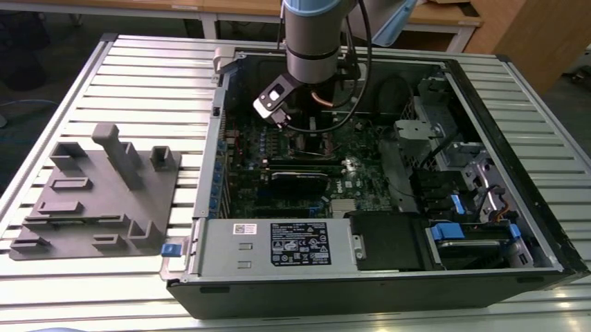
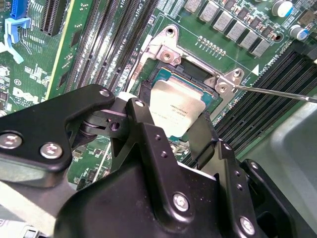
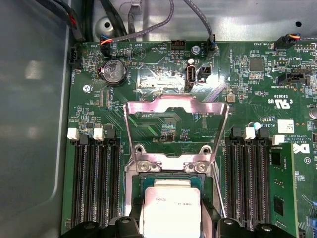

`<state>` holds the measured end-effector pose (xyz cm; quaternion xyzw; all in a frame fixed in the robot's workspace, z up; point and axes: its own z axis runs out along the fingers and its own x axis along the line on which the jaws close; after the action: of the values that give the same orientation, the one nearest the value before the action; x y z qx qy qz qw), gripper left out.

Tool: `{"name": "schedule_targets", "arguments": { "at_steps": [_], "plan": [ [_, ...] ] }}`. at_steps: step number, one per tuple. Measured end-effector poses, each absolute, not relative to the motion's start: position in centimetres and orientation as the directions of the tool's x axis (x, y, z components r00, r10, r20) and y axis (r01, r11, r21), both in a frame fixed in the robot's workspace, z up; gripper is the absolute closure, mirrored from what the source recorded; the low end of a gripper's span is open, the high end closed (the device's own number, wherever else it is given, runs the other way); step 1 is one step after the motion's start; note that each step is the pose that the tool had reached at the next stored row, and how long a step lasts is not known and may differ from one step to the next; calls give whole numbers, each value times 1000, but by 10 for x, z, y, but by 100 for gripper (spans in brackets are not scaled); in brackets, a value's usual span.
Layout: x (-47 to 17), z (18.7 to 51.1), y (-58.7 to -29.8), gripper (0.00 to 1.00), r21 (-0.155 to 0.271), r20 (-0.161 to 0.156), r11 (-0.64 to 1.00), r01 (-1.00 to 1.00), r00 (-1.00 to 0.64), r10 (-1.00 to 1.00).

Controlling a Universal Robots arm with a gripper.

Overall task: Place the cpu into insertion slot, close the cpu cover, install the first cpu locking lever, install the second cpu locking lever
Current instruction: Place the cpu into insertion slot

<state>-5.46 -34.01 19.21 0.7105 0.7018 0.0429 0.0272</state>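
Inside the open computer case (image 1: 517,228), over the far half of the green motherboard (image 3: 247,89), working the first step: getting the cpu (image 2: 176,111) into the insertion slot (image 2: 195,73). Clamps the cpu by two opposite edges between the black fingers (image 2: 143,134) of the gripper (image 2: 173,118), metal top up and close to level. Holds it directly over the slot, within the silvery rim, in both wrist views; hard to judge whether resting on the socket floor or hanging just clear of it. Nothing done yet on the other steps, by the look of it: with the cpu cover (image 3: 176,105) swung open away from the slot, bare board showing through its window, and with one thin locking lever (image 2: 277,92) unlatched, running out past the socket's corner. Calls, as a judgement, for squareness rather than force: edges parallel to the socket walls, chip flat, no sideways drag across the contacts, and no letting go before a level seat. Reaches down almost vertically in the exterior view, grey arm (image 1: 314,41) upright, wrist sunk below the case's rim, tool end aimed straight at the board, a little toward the exterior view's left of the case's middle. Well apart on the slatted table (image 1: 138,76), at the exterior view's left: a grey fixture block (image 1: 93,194).
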Motion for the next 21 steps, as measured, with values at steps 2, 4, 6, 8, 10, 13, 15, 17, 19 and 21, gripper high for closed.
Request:
{"name": "schedule_targets", "arguments": {
  "at_steps": [2, 4, 6, 8, 10, 13, 15, 17, 19, 21],
  "plan": [
    [-55, 192, -340, 46, 99, 23, -13, 995, 11, 1000],
    [-55, 192, -340, 46, 99, 23, -13, 995, 11, 1000],
    [-55, 193, -340, 46, 99, 23, -13, 995, 11, 1000],
    [-55, 193, -340, 46, 99, 23, -13, 995, 11, 1000],
    [-55, 193, -340, 46, 99, 23, -13, 995, 11, 1000],
    [-55, 193, -340, 46, 99, 23, -8, 995, 6, 1000],
    [-55, 193, -340, 46, 99, 23, -7, 995, 5, 1000],
    [-55, 193, -340, 46, 99, 23, -7, 995, 5, 1000],
    [-55, 193, -340, 46, 99, 23, -7, 995, 5, 1000],
    [-55, 193, -340, 46, 99, 23, -7, 995, 5, 1000]
  ]
}}
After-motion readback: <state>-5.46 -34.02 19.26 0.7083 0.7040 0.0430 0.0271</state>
